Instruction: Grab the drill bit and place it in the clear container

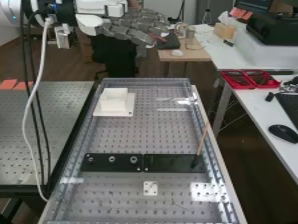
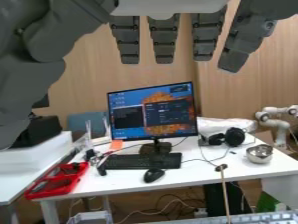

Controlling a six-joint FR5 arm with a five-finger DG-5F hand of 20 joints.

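Hanging open above the bench's far end, at the top of the high view, the dark grey hand (image 1: 136,29) is wide and empty — its fingers (image 2: 164,40) reach out straight, with gaps between them in the wrist view, and nothing lies in its grasp.

Below and nearer the camera, two black plates (image 1: 174,163) lie end to end across the perforated board (image 1: 123,135). Three small metal pieces (image 1: 112,159) sit in the plate at the high view's left, and a thin brown rod (image 1: 202,137) stands tilted at the far right end of the other, rising from a dark base. The drill bit is likely among these pieces, though they show too small to say which it is.

The clear container (image 1: 174,108) sits toward the board's far end, glinting, across from a white block (image 1: 114,103) on its flat white base. A small white plate (image 1: 150,188) with holes lies on the near side of the black plates. On the desk beyond the bench's right side are a red tray (image 1: 245,80) and a black mouse (image 1: 283,133) — well apart from the hand.
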